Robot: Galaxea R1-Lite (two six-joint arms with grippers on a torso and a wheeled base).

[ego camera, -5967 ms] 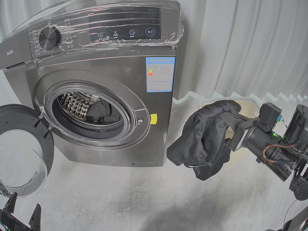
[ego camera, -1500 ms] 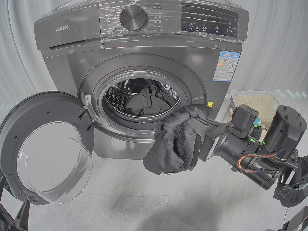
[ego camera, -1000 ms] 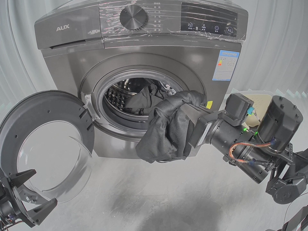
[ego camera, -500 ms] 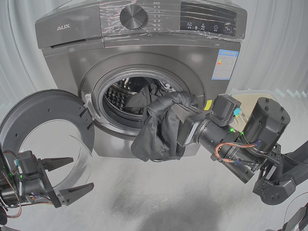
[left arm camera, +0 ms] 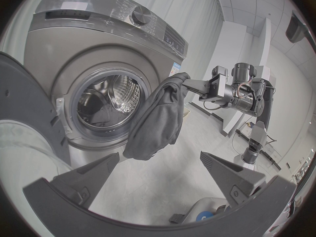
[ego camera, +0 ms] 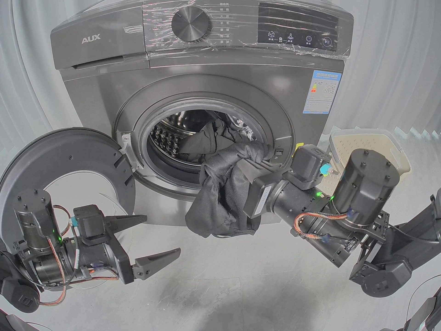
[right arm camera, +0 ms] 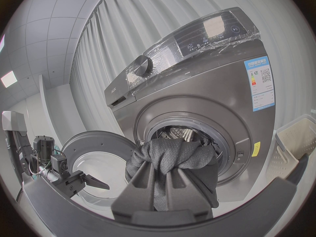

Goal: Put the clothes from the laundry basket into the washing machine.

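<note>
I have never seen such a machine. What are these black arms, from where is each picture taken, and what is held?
This is a robot with two arms, each ending in a two-fingered gripper. One picture comes from a camera on its head; the others from cameras on its wrists. A grey front-loading washing machine stands on the floor, its round door open. The right gripper is shut on a black cloth garment at the machine's mouth; other dark clothes lie inside. The left gripper, open and empty, is low before the door. A cream plastic laundry basket stands beside the machine.
</note>
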